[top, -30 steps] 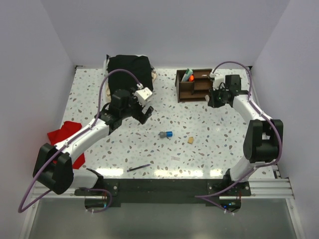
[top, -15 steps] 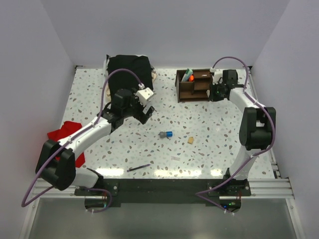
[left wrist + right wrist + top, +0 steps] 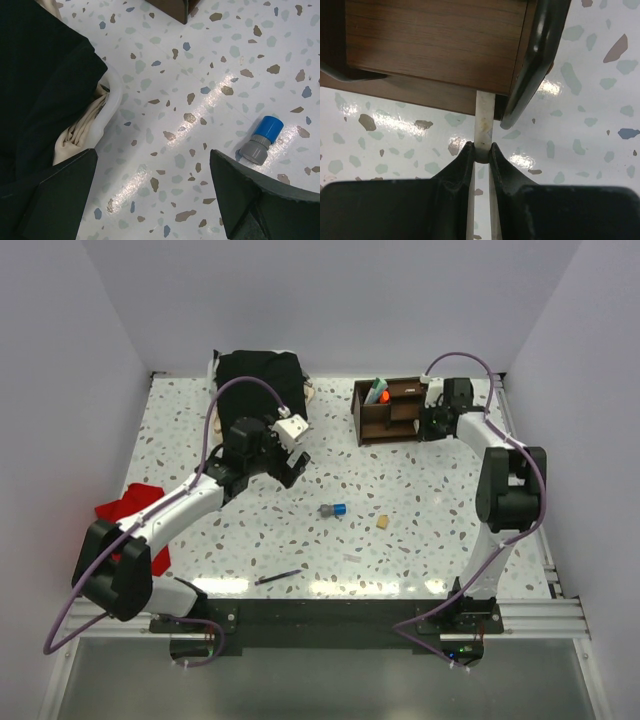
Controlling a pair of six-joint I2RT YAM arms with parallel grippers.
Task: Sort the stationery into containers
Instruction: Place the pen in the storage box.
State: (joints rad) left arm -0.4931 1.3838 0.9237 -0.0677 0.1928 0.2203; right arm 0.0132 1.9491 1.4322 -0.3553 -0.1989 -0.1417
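Place: a robot lab test cell, and the evidence keeps coming.
Walls: plain white panels (image 3: 340, 300) box the table in on three sides.
Surface: white speckled terrazzo-pattern tabletop (image 3: 420, 490), glossy and throwing back the overhead light.
Machines: two jointed white-and-black robot arms, left arm (image 3: 185, 505) and right arm (image 3: 505, 490), bolted side by side at the near edge.
Mounting: black base plate (image 3: 320, 615) under the bases, with a silver aluminium rail (image 3: 540, 615) running along it.
Wiring: purple cables (image 3: 460, 354) loop out in the open.
Props: dark brown wooden desk organiser (image 3: 388, 410), black cloth (image 3: 258, 380) and red cloth (image 3: 125, 510) sit on the table.
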